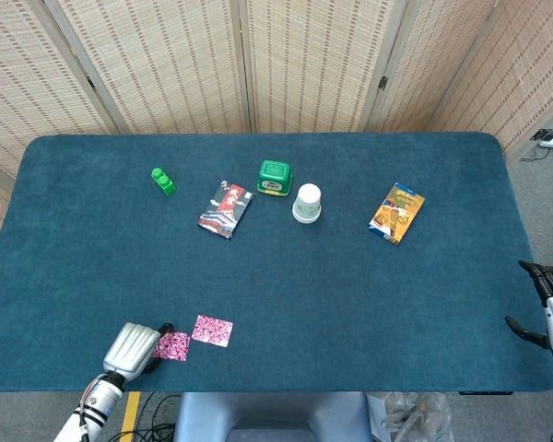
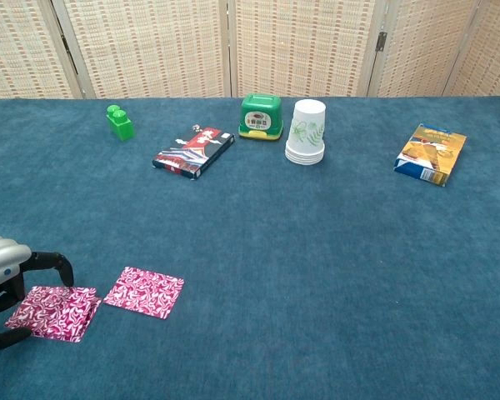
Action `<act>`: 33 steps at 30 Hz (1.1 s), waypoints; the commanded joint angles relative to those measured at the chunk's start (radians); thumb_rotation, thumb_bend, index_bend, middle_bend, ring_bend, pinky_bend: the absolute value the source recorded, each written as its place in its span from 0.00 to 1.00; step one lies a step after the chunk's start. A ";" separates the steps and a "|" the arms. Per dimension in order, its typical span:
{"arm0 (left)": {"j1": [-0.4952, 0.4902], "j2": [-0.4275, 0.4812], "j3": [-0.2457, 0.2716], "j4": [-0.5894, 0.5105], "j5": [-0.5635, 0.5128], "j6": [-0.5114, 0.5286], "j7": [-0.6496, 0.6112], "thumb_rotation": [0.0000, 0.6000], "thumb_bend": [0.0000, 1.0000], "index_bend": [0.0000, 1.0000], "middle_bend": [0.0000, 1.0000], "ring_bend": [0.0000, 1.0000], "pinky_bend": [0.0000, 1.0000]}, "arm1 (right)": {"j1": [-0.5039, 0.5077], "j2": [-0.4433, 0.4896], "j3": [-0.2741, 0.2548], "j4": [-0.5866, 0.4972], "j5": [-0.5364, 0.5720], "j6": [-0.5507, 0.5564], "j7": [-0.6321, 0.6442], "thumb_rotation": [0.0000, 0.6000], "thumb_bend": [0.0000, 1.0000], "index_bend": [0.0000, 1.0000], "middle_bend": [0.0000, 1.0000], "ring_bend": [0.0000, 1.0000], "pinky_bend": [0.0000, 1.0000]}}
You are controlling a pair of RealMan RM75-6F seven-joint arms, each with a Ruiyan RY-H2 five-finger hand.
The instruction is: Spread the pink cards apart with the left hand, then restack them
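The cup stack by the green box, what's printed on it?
The cup stack is white with a green leaf print, clearest in the chest view.

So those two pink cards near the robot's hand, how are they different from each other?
The left card lies right by the left hand, whose fingers reach its edge; the right card lies free, touched by nothing. The left card sits nearer the table's front edge; the right card lies a little farther in. They lie side by side, seemingly just apart. Both are flat, squarish and share the same pink-and-white swirl pattern.
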 commanded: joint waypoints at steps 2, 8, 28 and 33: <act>0.001 0.001 -0.001 -0.002 -0.002 0.000 0.006 1.00 0.33 0.33 0.97 0.91 1.00 | 0.000 -0.001 0.000 0.002 0.000 0.000 0.001 1.00 0.22 0.12 0.23 0.21 0.19; 0.001 0.009 0.003 -0.015 -0.009 -0.009 0.014 1.00 0.33 0.32 0.97 0.91 1.00 | 0.001 -0.002 0.000 0.004 -0.001 -0.001 0.002 1.00 0.22 0.12 0.23 0.21 0.19; -0.069 -0.005 -0.069 -0.053 0.014 -0.054 0.004 1.00 0.33 0.30 0.97 0.91 1.00 | -0.001 0.000 -0.001 0.000 -0.006 0.005 0.002 1.00 0.22 0.12 0.23 0.21 0.18; -0.111 -0.057 -0.089 -0.040 -0.050 -0.110 0.061 1.00 0.33 0.29 0.97 0.91 1.00 | -0.005 -0.001 -0.002 0.005 -0.002 0.006 0.008 1.00 0.22 0.12 0.23 0.21 0.19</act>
